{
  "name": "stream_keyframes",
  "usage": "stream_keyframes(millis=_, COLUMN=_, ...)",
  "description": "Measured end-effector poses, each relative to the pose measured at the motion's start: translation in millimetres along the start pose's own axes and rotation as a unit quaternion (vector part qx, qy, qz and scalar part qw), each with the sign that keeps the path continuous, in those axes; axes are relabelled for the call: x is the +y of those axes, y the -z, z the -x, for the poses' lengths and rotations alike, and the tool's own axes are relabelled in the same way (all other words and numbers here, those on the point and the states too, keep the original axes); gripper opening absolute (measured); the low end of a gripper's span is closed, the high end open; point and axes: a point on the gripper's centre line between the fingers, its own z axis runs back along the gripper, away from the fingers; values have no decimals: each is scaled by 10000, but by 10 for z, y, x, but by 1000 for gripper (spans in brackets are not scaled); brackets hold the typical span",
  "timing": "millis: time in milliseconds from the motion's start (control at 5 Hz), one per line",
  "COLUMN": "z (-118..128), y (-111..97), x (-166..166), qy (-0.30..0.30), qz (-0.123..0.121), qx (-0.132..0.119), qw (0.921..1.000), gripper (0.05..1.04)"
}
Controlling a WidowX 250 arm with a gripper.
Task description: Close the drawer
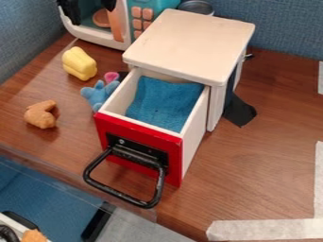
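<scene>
Pale tape borders the tabletop nearest the camera. My jaws hang apart before the toy microwave. The red-fronted drawer stands open from its white cabinet, handle by the edge. Pushing off-centre could twist the cabinet; a blue toy crowds one side, room opens opposite.

Wooden bench bearing a cabinet, microwave, yellow toy, blue toy, pink toy, brown toy and white tape.
</scene>
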Motion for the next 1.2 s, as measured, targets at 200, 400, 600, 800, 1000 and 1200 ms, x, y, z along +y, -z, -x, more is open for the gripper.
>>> stream_keyframes(millis=200, z=60, y=104, x=12, qy=53, qz=-100, qx=114, qw=9999, gripper=1001)
stream_keyframes(millis=400, z=184, y=137, x=104, qy=218, qz=-111, qx=219, qw=9995, gripper=1001)
stream_keyframes(millis=600, z=239, y=62, x=176, qy=345, qz=-9, qx=205, qw=9992, gripper=1001)
stream_keyframes(millis=800, z=321, y=-22, x=263, qy=557, qz=120, qx=230, qw=9981, gripper=1001)
stream_keyframes(millis=1000, z=417, y=-103, x=344, qy=761, qz=222, qx=311, qw=9964, gripper=1001)
stream_keyframes(millis=1200, z=554, y=-229, x=449, qy=1155, qz=373, qx=301, qw=9922, gripper=1001)
